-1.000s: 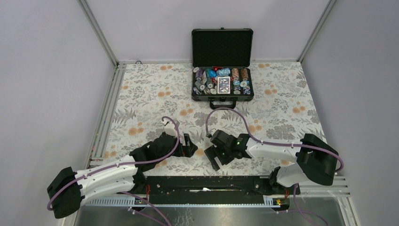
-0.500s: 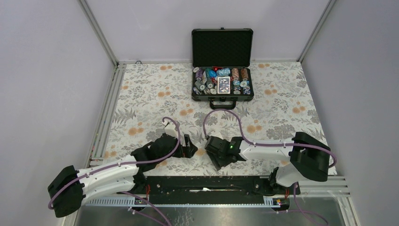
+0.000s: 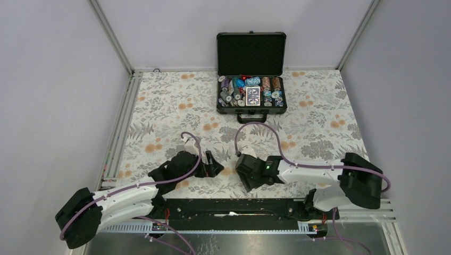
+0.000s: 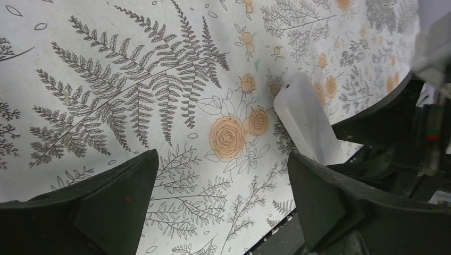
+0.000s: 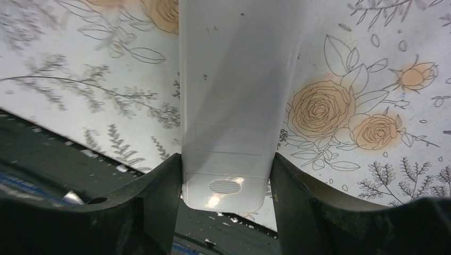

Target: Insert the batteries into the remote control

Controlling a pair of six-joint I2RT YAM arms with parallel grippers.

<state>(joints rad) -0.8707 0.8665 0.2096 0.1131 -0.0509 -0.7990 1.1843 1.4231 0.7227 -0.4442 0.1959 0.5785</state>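
Note:
The remote control (image 5: 239, 79) lies back-up on the floral cloth, plain white, its ribbed battery-cover end poking past the table's near edge. My right gripper (image 5: 226, 162) is shut on it, one finger pressed flat against each long side. From above, the right gripper (image 3: 248, 176) covers the remote. In the left wrist view the remote (image 4: 306, 119) shows as a white slab to the right, with the right gripper's dark fingers over its near end. My left gripper (image 4: 222, 159) hangs open over bare cloth, to the left of the remote, holding nothing; from above it shows as the left gripper (image 3: 213, 166). The batteries are out of view.
An open black chip case (image 3: 251, 98) with chips and cards stands at the back centre of the cloth. A black rail (image 3: 234, 206) runs along the near edge, just below both grippers. Metal frame posts and grey walls close in the sides.
The right gripper's jaws have closed in onto the remote's sides, and that arm shifted slightly right. The left gripper has stayed open and almost still.

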